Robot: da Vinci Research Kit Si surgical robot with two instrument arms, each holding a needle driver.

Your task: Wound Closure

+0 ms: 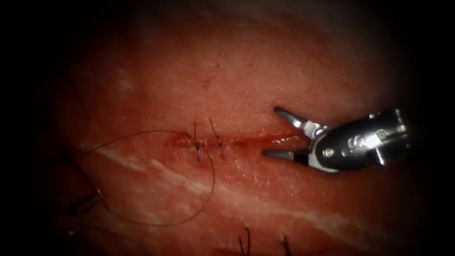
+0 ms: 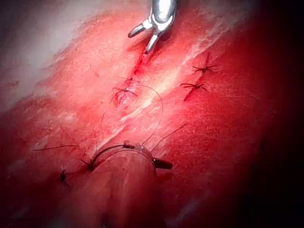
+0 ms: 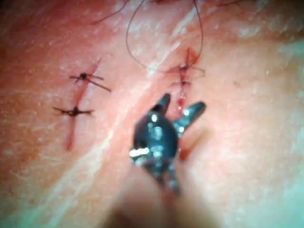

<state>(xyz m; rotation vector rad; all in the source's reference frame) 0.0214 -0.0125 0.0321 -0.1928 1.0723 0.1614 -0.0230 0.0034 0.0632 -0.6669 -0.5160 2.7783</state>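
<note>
Right tool (image 1: 275, 132) right of the knot (image 1: 198, 146); thread (image 1: 208, 189) loops left

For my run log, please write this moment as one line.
right tool: jaws open, holds nothing, over the cut | thread: loop from stitch | needle: not made out

My right tool (image 3: 183, 108) hangs over the tissue (image 3: 247, 142) with its jaws spread, holding nothing, one tip on either side of the cut (image 3: 182, 100). Just beyond them a knot (image 3: 184, 70) sits on the cut, with thread (image 3: 130, 50) looping away from it. Two more knots (image 3: 83, 76) close another cut nearby.
</note>
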